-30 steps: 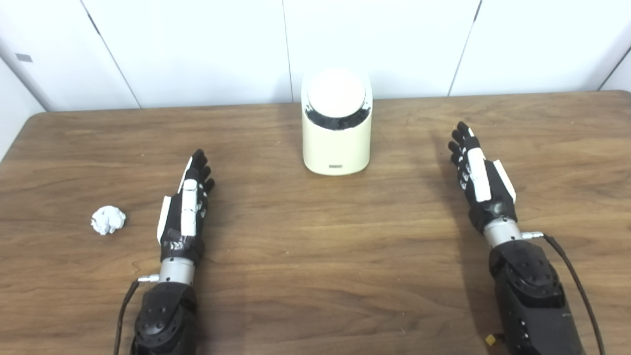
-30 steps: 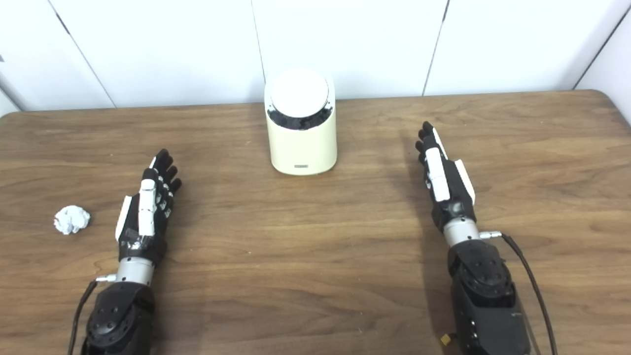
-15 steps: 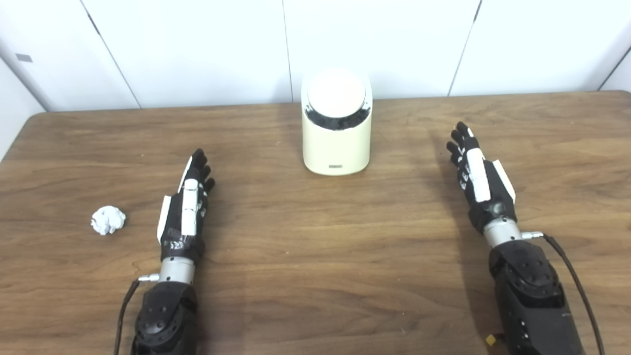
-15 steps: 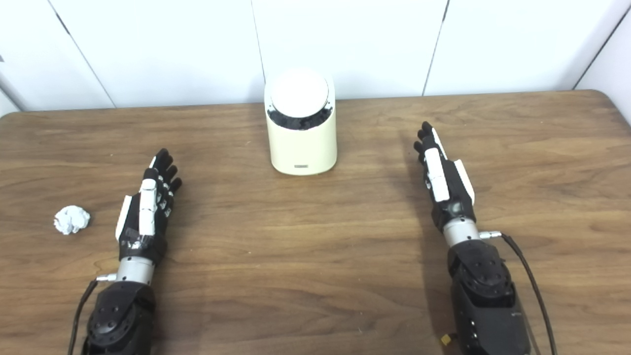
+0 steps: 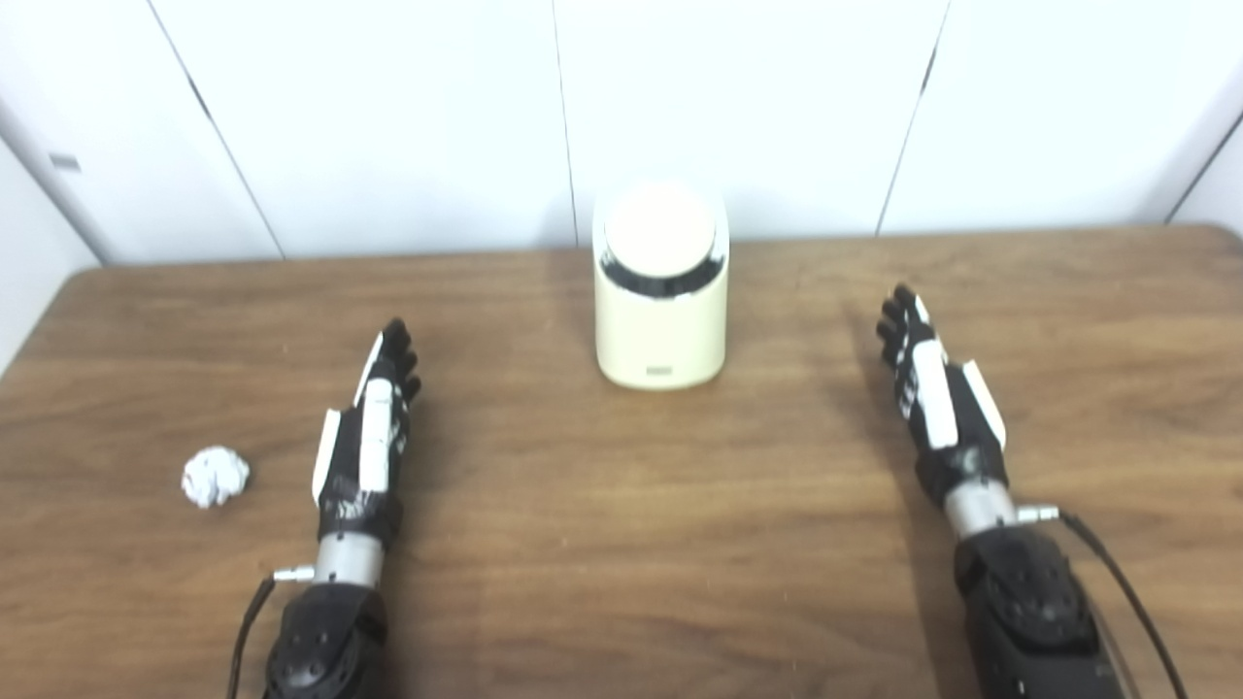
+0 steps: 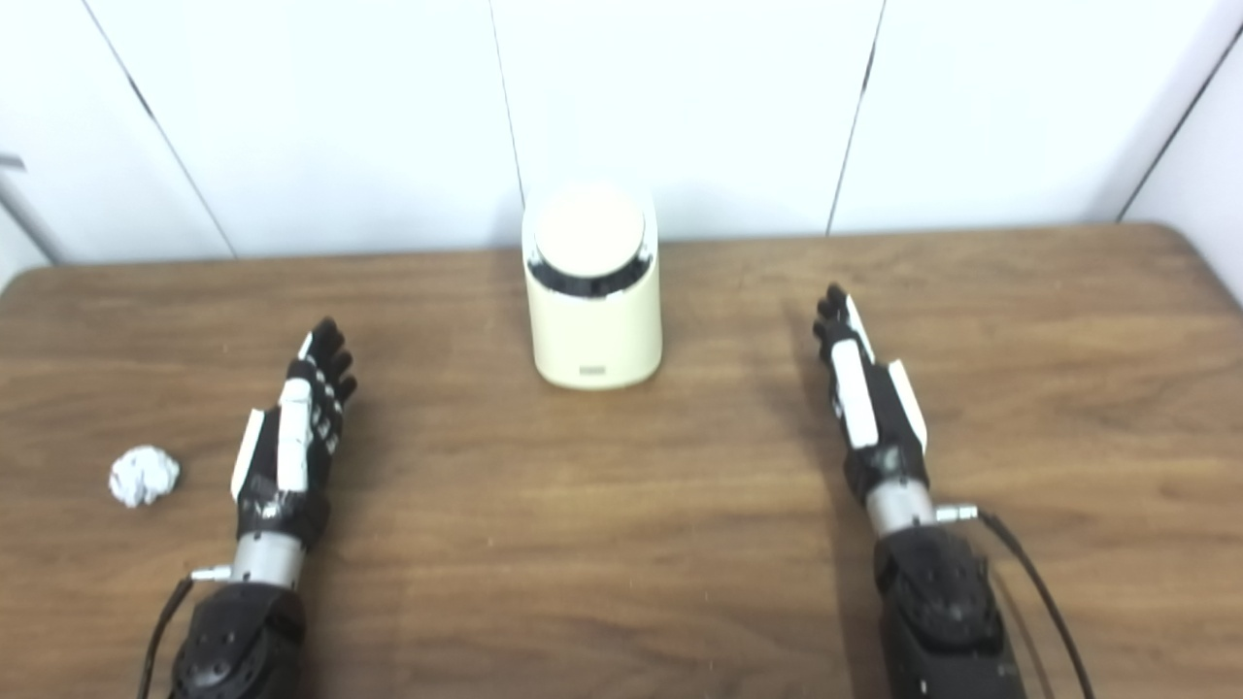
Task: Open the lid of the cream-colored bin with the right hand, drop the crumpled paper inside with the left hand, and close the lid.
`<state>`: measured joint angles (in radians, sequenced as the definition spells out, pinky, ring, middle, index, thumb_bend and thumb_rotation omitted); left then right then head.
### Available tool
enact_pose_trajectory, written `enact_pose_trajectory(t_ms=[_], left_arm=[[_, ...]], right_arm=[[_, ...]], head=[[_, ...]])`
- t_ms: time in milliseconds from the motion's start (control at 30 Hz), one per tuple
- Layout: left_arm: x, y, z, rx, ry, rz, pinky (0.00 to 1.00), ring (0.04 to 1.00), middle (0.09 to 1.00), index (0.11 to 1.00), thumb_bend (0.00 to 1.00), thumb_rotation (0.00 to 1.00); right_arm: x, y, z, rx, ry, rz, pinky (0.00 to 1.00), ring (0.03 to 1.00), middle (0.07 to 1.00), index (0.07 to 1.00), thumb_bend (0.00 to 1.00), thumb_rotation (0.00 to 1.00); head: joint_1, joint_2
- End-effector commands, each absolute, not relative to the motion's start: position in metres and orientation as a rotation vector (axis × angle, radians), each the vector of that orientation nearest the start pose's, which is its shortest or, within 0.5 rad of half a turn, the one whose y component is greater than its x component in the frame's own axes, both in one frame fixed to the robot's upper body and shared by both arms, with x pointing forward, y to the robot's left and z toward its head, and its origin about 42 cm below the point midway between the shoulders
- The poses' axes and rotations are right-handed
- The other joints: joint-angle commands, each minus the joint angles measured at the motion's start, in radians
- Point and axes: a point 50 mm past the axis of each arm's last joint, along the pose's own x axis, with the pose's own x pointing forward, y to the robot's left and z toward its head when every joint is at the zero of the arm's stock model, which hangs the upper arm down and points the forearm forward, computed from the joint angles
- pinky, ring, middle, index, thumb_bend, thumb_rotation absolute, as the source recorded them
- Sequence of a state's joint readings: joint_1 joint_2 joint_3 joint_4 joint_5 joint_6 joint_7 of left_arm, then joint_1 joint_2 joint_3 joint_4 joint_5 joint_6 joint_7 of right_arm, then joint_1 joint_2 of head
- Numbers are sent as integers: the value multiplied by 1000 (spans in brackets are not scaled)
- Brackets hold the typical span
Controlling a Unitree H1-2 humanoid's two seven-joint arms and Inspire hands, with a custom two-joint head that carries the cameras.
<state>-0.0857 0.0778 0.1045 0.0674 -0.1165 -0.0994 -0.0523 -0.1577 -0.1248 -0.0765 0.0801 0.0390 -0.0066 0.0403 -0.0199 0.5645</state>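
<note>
Camera tilt alone shifted the view: both hands, left hand (image 5: 364,442) and right hand (image 5: 937,393), rest empty with fingers extended, cream-colored cylindrical bin (image 5: 661,291) lidded near the table's far edge, white crumpled paper (image 5: 215,476) untouched.

Head cameras side by side — looking down, sharing one table (image 5: 621,544).

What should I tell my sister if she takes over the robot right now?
Left hand: open, holds nothing, beside the crumpled paper.
Right hand: open, holds nothing, off to the right of the cream bin.
The bin stands at the table's far middle, lid shut.
Done: nothing.
Left: open the lid, drop the paper in, close the lid.
</note>
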Motion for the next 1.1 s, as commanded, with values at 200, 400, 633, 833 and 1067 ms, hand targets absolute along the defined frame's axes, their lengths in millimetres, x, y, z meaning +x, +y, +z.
enact_pose_trajectory(t_ms=[200, 400, 633, 833, 1067], left_arm=[[304, 255, 84, -38, -99, 35, 1000, 1000, 1000, 1000, 436, 1000], [304, 251, 79, -45, -105, 39, 1000, 1000, 1000, 1000, 425, 1000], [306, 245, 74, -51, -108, 42, 1000, 1000, 1000, 1000, 427, 995], [306, 242, 71, -43, -100, 44, 1000, 1000, 1000, 1000, 460, 971], [307, 239, 69, -41, -107, 34, 1000, 1000, 1000, 1000, 449, 955]], right_arm=[[344, -265, 133, -81, -156, 25, 1000, 973, 981, 984, 687, 1000], [360, -268, 147, -128, -172, 40, 1000, 969, 977, 986, 713, 1000], [385, -273, 175, -177, -196, 68, 1000, 994, 994, 1000, 716, 1000], [403, -272, 196, -231, -236, 99, 1000, 1000, 1000, 1000, 748, 1000], [417, -258, 230, -388, -290, 92, 993, 986, 991, 993, 695, 997]], head=[[6, -36], [7, -58], [16, -88], [22, -108], [27, -111]])
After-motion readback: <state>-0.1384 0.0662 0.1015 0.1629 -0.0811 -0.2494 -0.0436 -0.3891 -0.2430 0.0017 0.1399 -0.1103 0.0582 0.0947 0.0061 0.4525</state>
